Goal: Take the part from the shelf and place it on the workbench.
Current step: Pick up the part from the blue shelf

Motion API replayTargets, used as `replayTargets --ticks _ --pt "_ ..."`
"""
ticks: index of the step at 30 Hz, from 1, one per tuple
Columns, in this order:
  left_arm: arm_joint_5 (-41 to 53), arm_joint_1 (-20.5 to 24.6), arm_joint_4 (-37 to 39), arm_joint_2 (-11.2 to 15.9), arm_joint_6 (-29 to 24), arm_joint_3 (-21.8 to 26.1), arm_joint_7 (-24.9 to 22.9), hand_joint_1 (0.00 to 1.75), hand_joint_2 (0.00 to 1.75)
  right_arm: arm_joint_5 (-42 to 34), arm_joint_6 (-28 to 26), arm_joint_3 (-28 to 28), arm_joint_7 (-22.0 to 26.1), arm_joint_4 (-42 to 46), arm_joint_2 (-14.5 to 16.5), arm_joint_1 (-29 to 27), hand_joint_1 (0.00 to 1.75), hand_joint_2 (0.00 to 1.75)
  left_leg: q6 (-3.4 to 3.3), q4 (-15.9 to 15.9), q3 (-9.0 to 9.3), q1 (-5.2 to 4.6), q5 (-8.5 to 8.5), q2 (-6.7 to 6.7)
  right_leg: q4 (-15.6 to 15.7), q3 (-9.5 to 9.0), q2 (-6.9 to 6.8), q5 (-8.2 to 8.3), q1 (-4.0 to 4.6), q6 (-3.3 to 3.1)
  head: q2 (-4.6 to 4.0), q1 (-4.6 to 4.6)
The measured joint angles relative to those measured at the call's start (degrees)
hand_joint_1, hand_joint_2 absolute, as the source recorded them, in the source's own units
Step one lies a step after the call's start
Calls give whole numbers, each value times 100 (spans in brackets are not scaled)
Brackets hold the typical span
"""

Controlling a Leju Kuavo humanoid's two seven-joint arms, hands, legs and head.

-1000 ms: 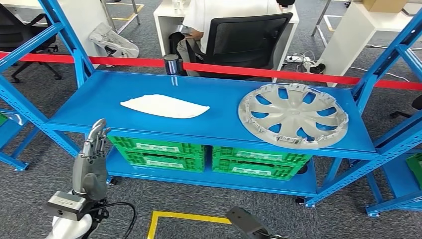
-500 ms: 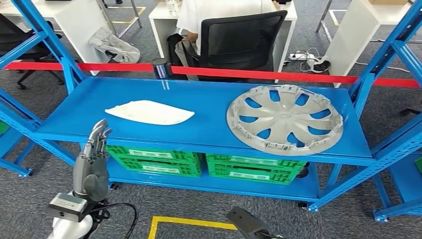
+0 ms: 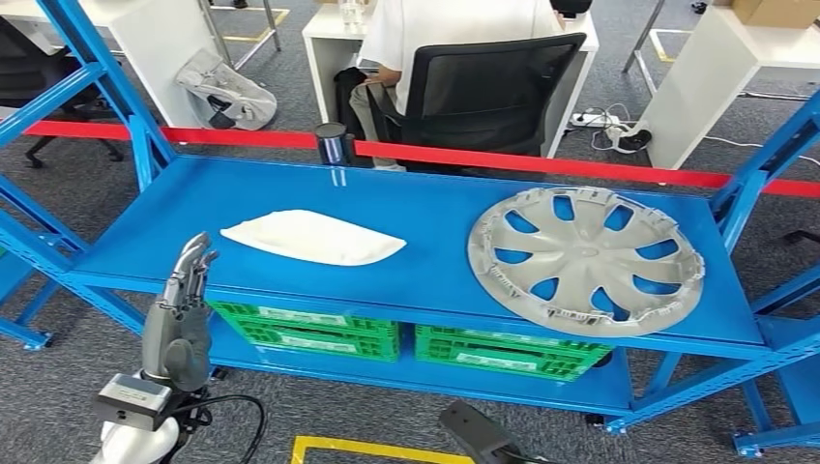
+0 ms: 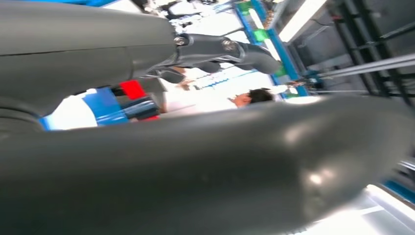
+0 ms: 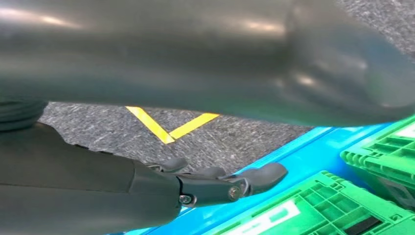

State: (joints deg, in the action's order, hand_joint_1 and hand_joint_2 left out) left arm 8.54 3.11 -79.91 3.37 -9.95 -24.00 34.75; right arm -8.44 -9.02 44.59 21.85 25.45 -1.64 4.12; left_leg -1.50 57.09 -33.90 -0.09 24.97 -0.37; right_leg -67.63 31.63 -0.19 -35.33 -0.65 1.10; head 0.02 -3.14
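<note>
Hubcap [image 3: 586, 254] lies flat at the shelf's [image 3: 435, 280] right end, white part [image 3: 311, 237] left of it; left hand [image 3: 181, 314] raised near the front edge, fingers straight, empty; right hand [image 5: 215, 183] low, loosely extended, holding nothing

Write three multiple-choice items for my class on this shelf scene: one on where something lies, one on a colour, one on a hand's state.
1. Where does the hubcap lie?
A. right part of the upper shelf board
B. lower shelf
C. floor

2. What colour are the crates under the upper shelf board?
A. red
B. green
C. white

3. What is the left hand doing?
A. gripping the hubcap
B. holding nothing, raised in front of the shelf
C. pressing the white part

Answers: 1 A, it rests on the board's right side, beside the white part. 2 B, both crates are green. 3 B, its fingers point up, with nothing in them.
</note>
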Motion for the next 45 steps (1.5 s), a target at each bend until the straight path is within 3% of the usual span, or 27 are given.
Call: replayTargets --ticks 2,3,4,6,7,9,12,13,19,23,32,38,41,45 --pt "2 -2 3 -2 21 0 26 0 0 -1 18 1 -4 -13 0 -5 0 0 -16 6 34 -2 56 -14 -521 439 1 -263 -1 36 -1 4" --pt "3 -3 4 -2 25 0 40 0 0 -1 22 2 -4 -20 0 -9 0 0 -12 11 60 -2 87 -23 -551 554 1 -244 -1 44 -1 5" --pt "5 -3 5 -3 27 0 50 0 0 -1 23 2 -4 -28 -1 -11 0 0 -3 19 95 -1 121 -32 -390 571 1 -80 -1 40 -1 4" --pt "9 -3 5 -9 27 0 70 0 0 0 23 3 -4 -45 -2 -8 0 0 28 32 182 -2 193 -42 316 391 2 479 2 5 -1 3" --pt "11 -4 6 -13 28 0 79 0 0 0 23 3 -4 -51 -2 -7 0 0 52 40 215 -7 222 -47 626 299 2 623 15 -26 0 4" --pt "12 -9 7 -15 30 -1 91 0 0 1 26 6 -5 -60 0 -8 0 0 118 60 227 -18 266 -54 887 224 2 729 33 -95 0 4" --pt "14 -31 3 -10 41 -2 93 0 0 7 53 13 -8 -62 1 -10 0 0 32 73 227 -32 317 -45 911 197 7 825 34 -124 -1 -3" --pt "14 -36 1 -8 49 -2 94 0 0 13 67 16 -8 -62 1 -4 0 0 -2 54 242 -32 322 -41 910 190 10 816 43 -127 -2 -5" --pt "45 -103 -26 1 89 0 103 0 0 31 105 39 -18 -64 2 6 0 0 154 -31 294 -29 300 -41 909 182 13 785 52 -187 -1 -5" --pt "76 -124 -47 2 112 0 77 0 0 29 98 42 -20 -64 1 8 0 0 197 -39 298 -26 301 -41 907 181 13 778 54 -197 -1 -5" --pt "238 -180 -50 4 286 42 -753 0 0 -17 -29 44 39 -64 24 9 0 0 202 -34 299 -29 303 -41 913 173 13 779 34 -192 -1 -5" --pt "744 -186 -88 -4 -468 55 -1171 0 0 4 12 56 37 -64 76 5 0 0 196 -29 298 -30 306 -41 917 170 13 780 32 -186 -2 -5" --pt "472 -189 -214 -14 -559 56 -1362 0 0 85 34 110 -21 -64 109 4 0 0 195 -28 298 -31 307 -42 918 170 13 780 32 -186 -2 -5" --pt "-383 -165 -360 -7 -192 65 -1453 0 0 131 41 142 -128 -63 116 1 0 0 195 -28 298 -31 307 -42 919 171 13 780 32 -185 -1 -5"
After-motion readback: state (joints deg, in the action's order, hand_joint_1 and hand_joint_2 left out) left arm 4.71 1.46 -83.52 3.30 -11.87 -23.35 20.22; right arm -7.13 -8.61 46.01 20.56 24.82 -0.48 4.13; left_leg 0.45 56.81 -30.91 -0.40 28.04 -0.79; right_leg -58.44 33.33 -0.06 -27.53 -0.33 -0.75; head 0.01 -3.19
